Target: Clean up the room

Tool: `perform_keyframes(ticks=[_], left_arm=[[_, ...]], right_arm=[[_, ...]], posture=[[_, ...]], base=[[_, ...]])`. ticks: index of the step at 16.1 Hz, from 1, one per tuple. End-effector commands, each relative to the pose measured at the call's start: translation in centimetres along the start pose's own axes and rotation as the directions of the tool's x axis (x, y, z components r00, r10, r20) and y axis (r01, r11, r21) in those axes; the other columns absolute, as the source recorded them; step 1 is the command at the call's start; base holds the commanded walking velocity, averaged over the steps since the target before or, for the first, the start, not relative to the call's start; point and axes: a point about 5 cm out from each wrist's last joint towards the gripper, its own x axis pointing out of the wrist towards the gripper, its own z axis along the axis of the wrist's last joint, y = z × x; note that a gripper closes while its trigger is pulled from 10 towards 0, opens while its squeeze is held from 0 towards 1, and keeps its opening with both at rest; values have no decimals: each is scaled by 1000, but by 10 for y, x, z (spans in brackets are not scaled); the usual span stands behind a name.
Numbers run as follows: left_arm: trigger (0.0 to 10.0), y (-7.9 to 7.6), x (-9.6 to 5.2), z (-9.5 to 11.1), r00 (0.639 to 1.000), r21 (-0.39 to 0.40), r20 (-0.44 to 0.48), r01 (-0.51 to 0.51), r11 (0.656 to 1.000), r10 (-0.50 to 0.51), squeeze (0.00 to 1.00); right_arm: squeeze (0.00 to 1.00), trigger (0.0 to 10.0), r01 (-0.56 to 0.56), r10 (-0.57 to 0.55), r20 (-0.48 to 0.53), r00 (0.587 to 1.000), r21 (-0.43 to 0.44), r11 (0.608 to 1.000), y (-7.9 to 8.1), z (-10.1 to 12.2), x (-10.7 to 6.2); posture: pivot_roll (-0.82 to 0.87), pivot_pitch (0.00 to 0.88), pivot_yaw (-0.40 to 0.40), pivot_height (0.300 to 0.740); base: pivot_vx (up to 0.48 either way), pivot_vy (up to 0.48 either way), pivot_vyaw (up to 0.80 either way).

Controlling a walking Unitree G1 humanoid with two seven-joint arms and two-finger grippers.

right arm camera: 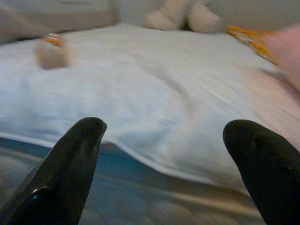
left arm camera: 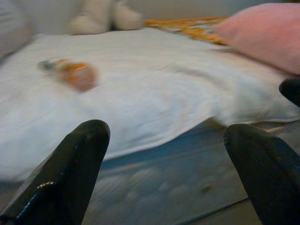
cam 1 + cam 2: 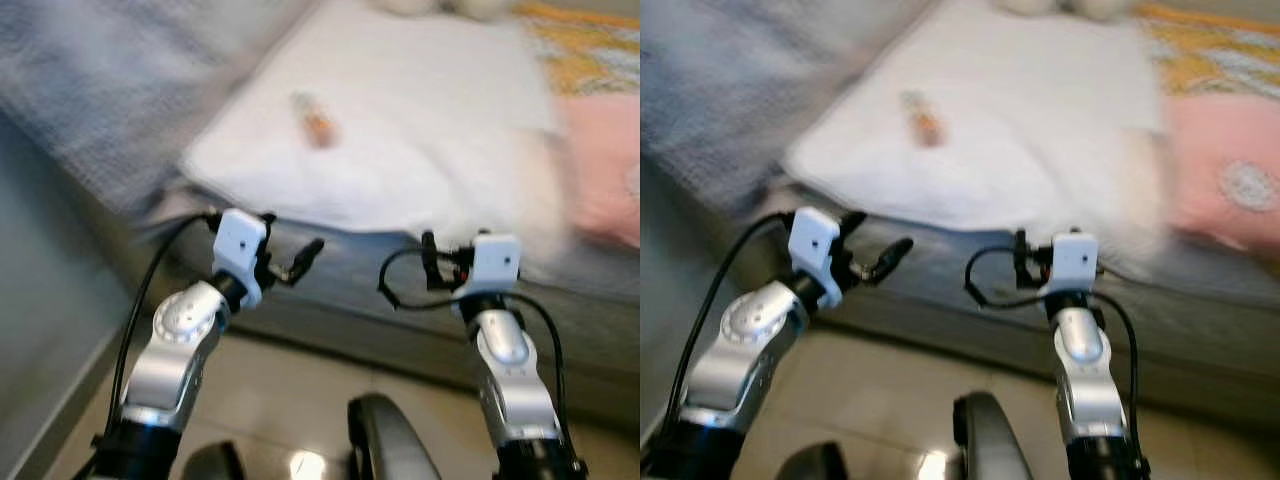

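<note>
Left claw (image 2: 164, 164): fingers spread wide, holding nothing, raised before the edge of the bed (image 3: 420, 290) and touching nothing.
Right claw (image 1: 164, 164): fingers likewise wide apart and empty, level with the left one, just short of the bed edge.
Blanket (image 3: 420, 130): white, spread over the bed, its hem hanging near the edge just beyond both claws.
Small bottle (image 3: 316, 122): orange and pale, blurred, lying on its side on the white blanket, well apart from both claws, nearer the left.
Pink pillow (image 3: 1225, 180): on the bed to the right of the blanket, a round pale patch on it.
Plush toy (image 2: 105, 16): cream-coloured, at the far end of the bed; the wrist views show its two legs, the head views barely.
Floor (image 3: 290, 400): pale tiles beneath the arms.
</note>
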Motion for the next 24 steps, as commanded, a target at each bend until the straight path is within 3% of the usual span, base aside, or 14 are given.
perform_keyframes(ticks=[1,4,10,13,17,21,24], left_arm=[[10000,-1,2,5,1000,20,11,14,1000,-14,0],[10000,-1,2,5,1000,1,15,2,1000,-2,0],[10000,12,5,7,988,-101,40,-141,985,146,0],[10000,23,6,0,964,-218,-6,-262,940,267,0],[10000,19,8,5,967,-207,29,-242,948,253,0],[10000,13,11,12,970,-167,62,-224,960,237,0],[10000,11,10,10,970,-160,53,-226,961,237,0]], right_arm=[[0,10000,4,-4,18,1000,12,1000,0,4,0],[0,10000,-1,1,8,1000,-6,1000,2,2,-2],[0,10000,-11,10,17,1000,12,1000,4,4,-3],[0,10000,65,-66,22,998,35,997,-4,3,-3],[0,10000,28,-29,34,999,24,999,1,5,-3],[0,10000,-14,15,88,996,-11,1000,8,19,2],[0,10000,46,-48,16,999,95,994,-2,14,7]], posture=[[-129,0,14,615],[-132,0,16,615],[-137,0,18,635],[-138,0,20,640],[-143,0,26,640],[-151,0,26,640],[-151,0,26,640]], base=[[0,0,-712],[0,0,-458],[0,467,0],[0,160,0],[0,0,0],[480,0,0],[480,0,0]])
